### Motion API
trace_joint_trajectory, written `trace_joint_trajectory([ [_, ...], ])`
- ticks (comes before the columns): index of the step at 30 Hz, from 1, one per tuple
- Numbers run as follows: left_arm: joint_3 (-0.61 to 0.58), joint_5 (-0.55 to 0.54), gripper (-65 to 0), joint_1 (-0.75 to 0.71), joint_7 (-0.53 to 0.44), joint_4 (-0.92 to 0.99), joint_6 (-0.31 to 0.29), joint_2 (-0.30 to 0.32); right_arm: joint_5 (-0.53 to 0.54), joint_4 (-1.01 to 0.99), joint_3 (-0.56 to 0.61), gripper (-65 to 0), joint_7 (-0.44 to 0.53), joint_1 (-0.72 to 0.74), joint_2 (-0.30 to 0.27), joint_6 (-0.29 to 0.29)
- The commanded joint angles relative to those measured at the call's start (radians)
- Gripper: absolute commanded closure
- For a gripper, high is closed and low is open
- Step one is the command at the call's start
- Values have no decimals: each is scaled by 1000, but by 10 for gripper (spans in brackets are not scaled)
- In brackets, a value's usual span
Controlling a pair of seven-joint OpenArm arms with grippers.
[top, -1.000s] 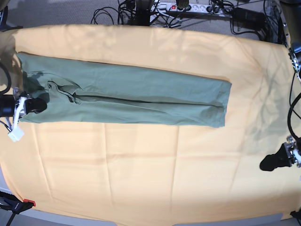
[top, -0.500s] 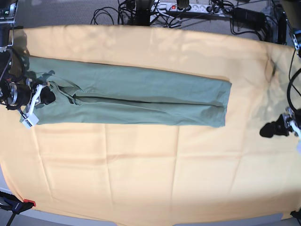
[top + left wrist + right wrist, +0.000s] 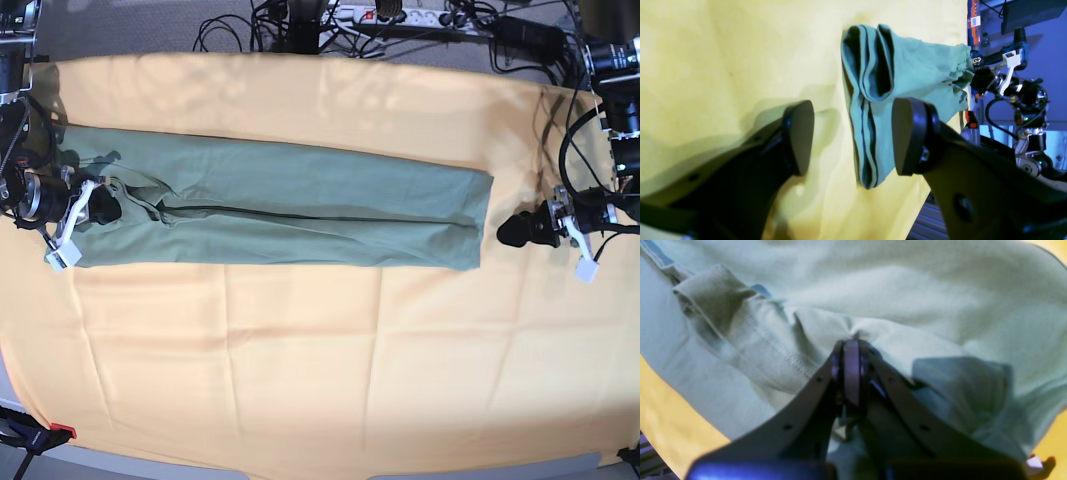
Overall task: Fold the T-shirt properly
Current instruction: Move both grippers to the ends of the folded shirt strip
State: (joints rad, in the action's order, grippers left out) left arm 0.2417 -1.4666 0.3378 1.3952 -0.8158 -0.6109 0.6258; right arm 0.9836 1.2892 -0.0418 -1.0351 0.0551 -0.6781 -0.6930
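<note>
Grey-green T-shirt [image 3: 300, 190] lying in long narrow strip across upper L half of tablecloth [image 3: 300, 360] in base view, edges folded in twd middle, w/ bunched fabric nr the strip's L end. R gripper [image 3: 851, 343] down at that bunched end, tips together, touching the fabric; can't tell if any cloth pinched between. L gripper [image 3: 853, 136] just beside strip's other end, over bare cloth, fingers spread wide apart w/ nothing between.

Place looks like a lab or workshop: robot arm [image 3: 600, 190] w/ cables [image 3: 525, 60] at the table [image 3: 300, 360], & a drill [image 3: 1020, 46] nearby.
</note>
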Motion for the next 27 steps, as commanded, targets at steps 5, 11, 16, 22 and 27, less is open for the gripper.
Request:
trace_joint_trajectory([
  [5,-38,10,-390,20,-15,-13,4,6,-19,4,1,0,-12,6,-9,4],
  [11,-187,-16,-390,32,-11,-14,6,2,-20,4,1,0,-12,6,-9,5],
  [16,-256,-17,-390,54,1,-14,6,-13,-19,4,1,0,-12,6,-9,6],
  [22,-262,-17,-390,64,1,-14,2,-71,-20,4,1,0,-12,6,-9,23],
  [27,-262,-17,-390,64,1,-14,2,-123,-19,4,1,0,-12,6,-9,23],
])
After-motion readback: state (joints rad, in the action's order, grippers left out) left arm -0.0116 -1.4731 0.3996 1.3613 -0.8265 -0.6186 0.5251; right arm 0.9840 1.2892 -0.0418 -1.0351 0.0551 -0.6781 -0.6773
